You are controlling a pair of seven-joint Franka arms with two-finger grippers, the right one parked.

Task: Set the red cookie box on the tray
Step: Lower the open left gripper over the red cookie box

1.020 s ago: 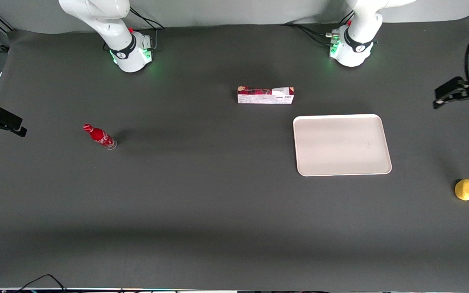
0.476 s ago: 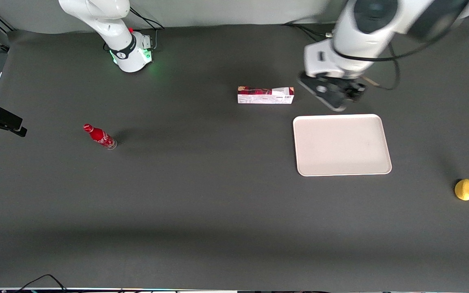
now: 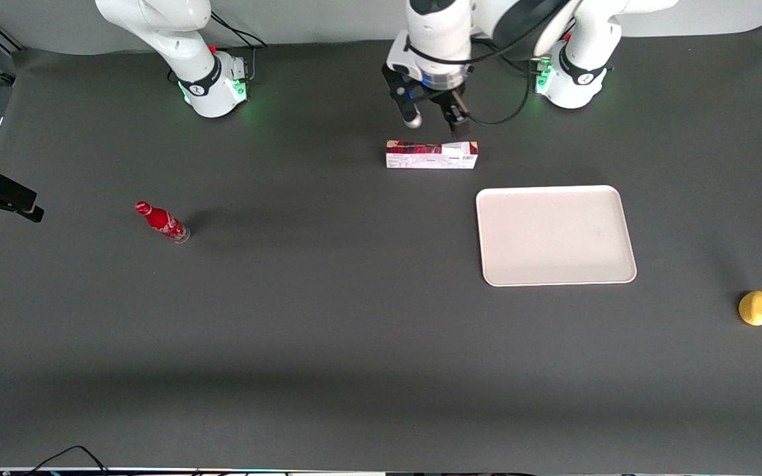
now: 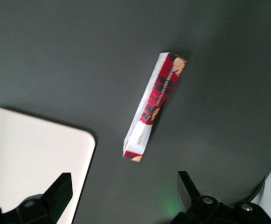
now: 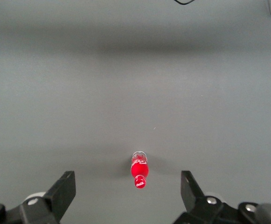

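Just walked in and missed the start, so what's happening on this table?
The working arm's gripper hangs open above the table, just farther from the front camera than the red cookie box, holding nothing. The box lies on the dark table, untouched, and the tray nearby has nothing on it. A small red bottle stands toward the parked arm's end and a yellow fruit toward the working arm's.

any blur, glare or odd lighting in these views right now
Front view: sharp and evenly lit, with green light glowing at the arm bases; the open claw hangs above the red cookie box, the tray shows no glare. Left wrist view: soft, the box slightly blurred, a faint green glow on the table near the claw. Right wrist view: the red bottle looks clear.
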